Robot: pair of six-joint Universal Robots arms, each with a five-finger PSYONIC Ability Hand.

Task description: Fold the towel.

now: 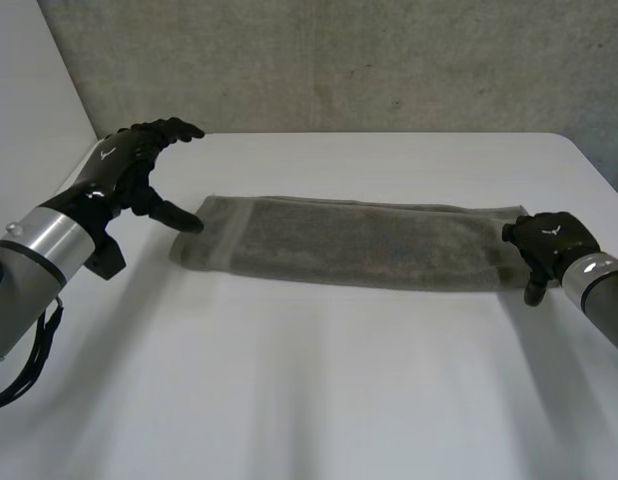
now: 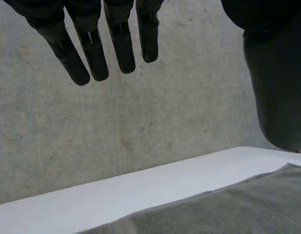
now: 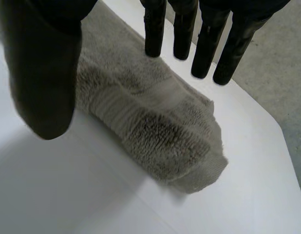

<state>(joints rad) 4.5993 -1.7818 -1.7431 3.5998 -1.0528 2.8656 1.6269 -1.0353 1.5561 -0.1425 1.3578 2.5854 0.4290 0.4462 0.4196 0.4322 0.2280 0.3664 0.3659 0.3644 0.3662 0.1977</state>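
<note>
Fingers released, left hand (image 1: 126, 168) and right hand (image 1: 551, 241) flank the towel (image 1: 349, 243) at its ends — pinching just one layer could unfold it.

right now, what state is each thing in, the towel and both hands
towel, folded into a long strip, lying flat on the table
left hand, open, fingers straight, holding nothing, at the towel's left end
right hand, open, fingers straight over the towel's right end, not gripping it
</note>
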